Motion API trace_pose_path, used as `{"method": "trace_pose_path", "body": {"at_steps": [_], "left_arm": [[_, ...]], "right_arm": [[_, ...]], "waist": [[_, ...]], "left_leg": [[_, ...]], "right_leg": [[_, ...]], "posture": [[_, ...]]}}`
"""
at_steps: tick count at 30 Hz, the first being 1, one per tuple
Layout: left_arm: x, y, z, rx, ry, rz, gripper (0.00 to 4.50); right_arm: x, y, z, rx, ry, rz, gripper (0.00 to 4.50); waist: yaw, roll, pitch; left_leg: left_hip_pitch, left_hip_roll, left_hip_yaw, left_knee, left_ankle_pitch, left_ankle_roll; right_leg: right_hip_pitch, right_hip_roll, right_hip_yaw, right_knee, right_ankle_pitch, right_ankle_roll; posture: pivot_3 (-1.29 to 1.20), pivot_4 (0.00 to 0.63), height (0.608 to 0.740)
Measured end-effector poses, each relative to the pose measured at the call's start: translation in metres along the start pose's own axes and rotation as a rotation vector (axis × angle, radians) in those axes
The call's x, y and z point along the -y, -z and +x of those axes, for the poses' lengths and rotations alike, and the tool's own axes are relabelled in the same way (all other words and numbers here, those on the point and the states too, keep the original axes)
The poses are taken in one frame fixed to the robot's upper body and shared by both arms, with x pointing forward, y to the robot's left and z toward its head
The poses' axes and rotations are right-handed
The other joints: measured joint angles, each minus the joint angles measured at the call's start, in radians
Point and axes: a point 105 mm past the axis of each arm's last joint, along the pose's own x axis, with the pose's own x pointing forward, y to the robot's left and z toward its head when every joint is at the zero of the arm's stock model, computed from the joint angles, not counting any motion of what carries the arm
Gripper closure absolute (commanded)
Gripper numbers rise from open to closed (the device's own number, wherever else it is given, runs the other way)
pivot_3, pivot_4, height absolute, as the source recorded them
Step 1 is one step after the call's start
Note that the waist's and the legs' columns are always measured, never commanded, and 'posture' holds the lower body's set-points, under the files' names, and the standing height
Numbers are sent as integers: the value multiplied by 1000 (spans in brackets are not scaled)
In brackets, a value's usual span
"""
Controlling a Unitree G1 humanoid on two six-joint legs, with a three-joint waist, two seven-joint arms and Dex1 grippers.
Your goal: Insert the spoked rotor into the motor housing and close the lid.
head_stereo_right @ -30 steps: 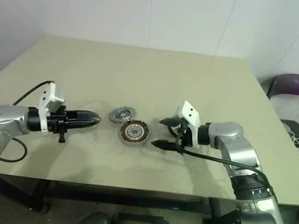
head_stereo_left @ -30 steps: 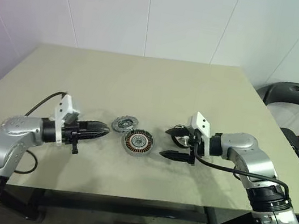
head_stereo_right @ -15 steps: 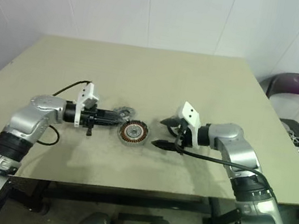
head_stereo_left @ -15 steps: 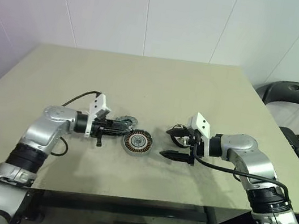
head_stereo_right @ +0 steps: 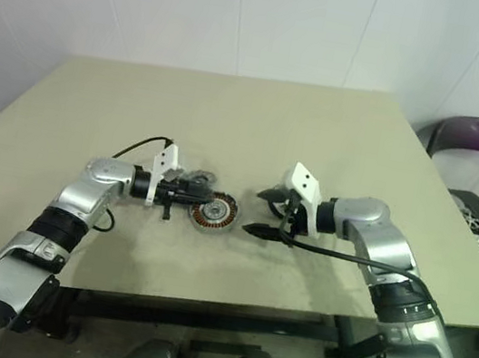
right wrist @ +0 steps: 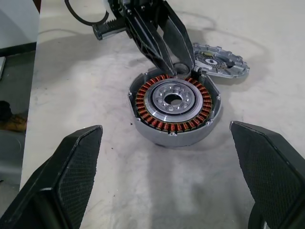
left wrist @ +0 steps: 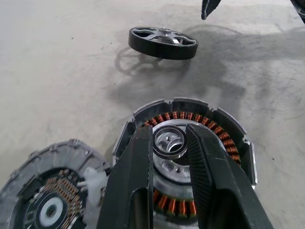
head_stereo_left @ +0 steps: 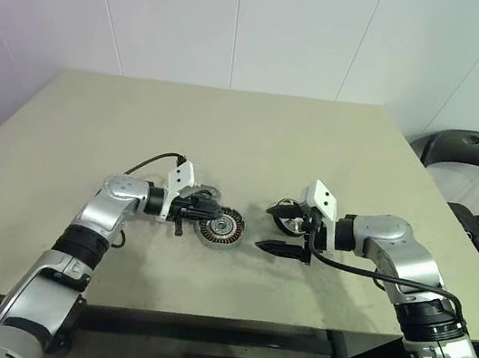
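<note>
The motor housing (head_stereo_left: 220, 227), ringed with copper windings, lies mid-table. My left gripper (head_stereo_left: 208, 213) reaches over its left rim, shut on a small ring (left wrist: 169, 141) held just above the windings. Beside the housing, partly behind the left fingers (left wrist: 138, 176), lies the lid (left wrist: 47, 200), a grey scallop-edged disc. The spoked rotor (left wrist: 163, 42), black-rimmed with silver spokes, rests on the table beyond the housing, close to my right gripper (head_stereo_left: 270, 228). That gripper stands wide open and empty to the right of the housing, pointing at it (right wrist: 174, 107).
The beige table (head_stereo_left: 256, 136) stretches far behind the parts, with its front edge near me. A dark chair (head_stereo_left: 478, 155) stands off the right side. A black cable (head_stereo_left: 145, 163) loops from the left wrist.
My left arm swung right and forward, bringing its shut fingers from left of the lid to over the housing's rim. The right arm kept still.
</note>
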Motion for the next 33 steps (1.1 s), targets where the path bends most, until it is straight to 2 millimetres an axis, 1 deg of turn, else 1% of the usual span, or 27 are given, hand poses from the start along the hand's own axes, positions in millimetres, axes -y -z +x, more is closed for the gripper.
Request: {"method": "trace_pose_path", "body": {"at_steps": [8,13,24,26,29,33], "left_arm": [[8,3,12,-9,40,1,3846],[8,9,12,-29,38,-11,3846],[9,10,12,-38,51,-19,3846],[9,11,13,-40,52,-34,3119],[9,11,12,-39,49,-34,2246],[9,9,12,-37,46,-29,876]], "right_arm": [[1,0,0,-1,6,3,0],[1,1,0,-2,11,4,0],[0,0,0,-1,9,1,0],[0,0,0,-1,9,2,0],[0,1,0,-1,8,3,0],[-1,0,1,-2,6,10,0]], "waist": [[-1,0,0],[0,0,0],[0,0,0],[0,0,0],[0,0,0],[0,0,0]], "left_leg": [[0,0,0,0,0,0],[0,0,0,0,0,0],[0,0,0,1,0,0],[0,0,0,1,0,0],[0,0,0,1,0,0],[0,0,0,1,0,0]], "right_leg": [[0,0,0,0,0,0],[0,0,0,0,0,0],[0,0,0,0,0,0],[0,0,0,0,0,0],[0,0,0,0,0,0],[0,0,0,1,0,0]], "posture": [[0,0,740],[0,0,740],[0,0,740],[0,0,740],[0,0,740],[0,0,740]]}}
